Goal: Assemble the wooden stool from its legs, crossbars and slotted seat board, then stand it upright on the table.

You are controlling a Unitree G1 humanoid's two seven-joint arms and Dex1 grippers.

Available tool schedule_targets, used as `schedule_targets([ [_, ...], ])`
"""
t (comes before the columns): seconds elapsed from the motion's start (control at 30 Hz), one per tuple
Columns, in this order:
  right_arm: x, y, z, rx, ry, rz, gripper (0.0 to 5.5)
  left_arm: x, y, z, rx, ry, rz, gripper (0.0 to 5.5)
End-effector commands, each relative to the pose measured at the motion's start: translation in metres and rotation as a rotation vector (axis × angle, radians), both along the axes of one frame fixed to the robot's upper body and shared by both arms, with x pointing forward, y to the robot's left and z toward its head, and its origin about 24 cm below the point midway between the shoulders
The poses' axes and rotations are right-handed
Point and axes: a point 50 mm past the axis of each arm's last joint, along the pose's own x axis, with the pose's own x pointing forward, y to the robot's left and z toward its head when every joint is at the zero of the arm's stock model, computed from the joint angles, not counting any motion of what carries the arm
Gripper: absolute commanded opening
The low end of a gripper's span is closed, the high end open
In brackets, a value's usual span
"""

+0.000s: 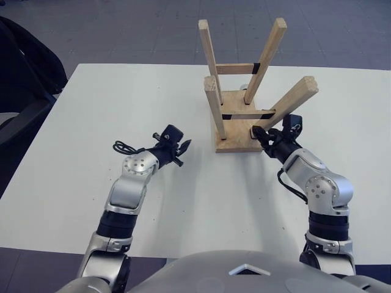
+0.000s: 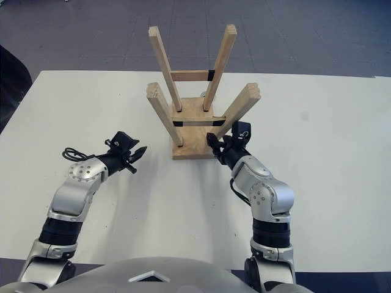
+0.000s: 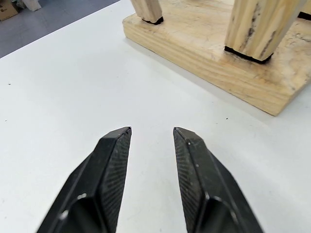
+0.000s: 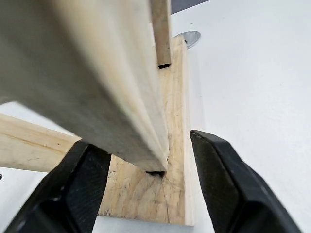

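The wooden stool stands upside down at the table's far middle, its seat board (image 1: pixel 235 145) flat on the top and its legs (image 1: pixel 211 52) pointing up, joined by crossbars (image 1: pixel 235 69). The near right leg (image 1: pixel 292 102) leans outward to the right. My right gripper (image 1: pixel 260 135) is open at that leg's foot, one finger (image 4: pixel 73 189) close on one side of the wood and the other finger (image 4: pixel 228 179) standing off with a gap. My left gripper (image 1: pixel 183 148) hovers low over the table a short way left of the seat board (image 3: pixel 209 53), open, nothing between its fingertips (image 3: pixel 116 145).
The white table (image 1: pixel 110 104) has bare room on both sides of the stool and in front of it. A dark chair (image 1: pixel 24 73) stands off the table's left edge. Grey floor lies beyond the far edge.
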Motion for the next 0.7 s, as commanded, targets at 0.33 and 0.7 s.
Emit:
schedule_targets([
  [0.33,0.012,-0.010,-0.028,-0.041,0.058,-0.161,1.08,0.002,0.027,0.000,0.017,-0.023,0.116,1.61],
  [0.7,0.003,-0.023,-0.049,-0.239,-0.205,0.430,1.03,0.018,0.038,-0.003,0.033,-0.058,0.103,1.61],
])
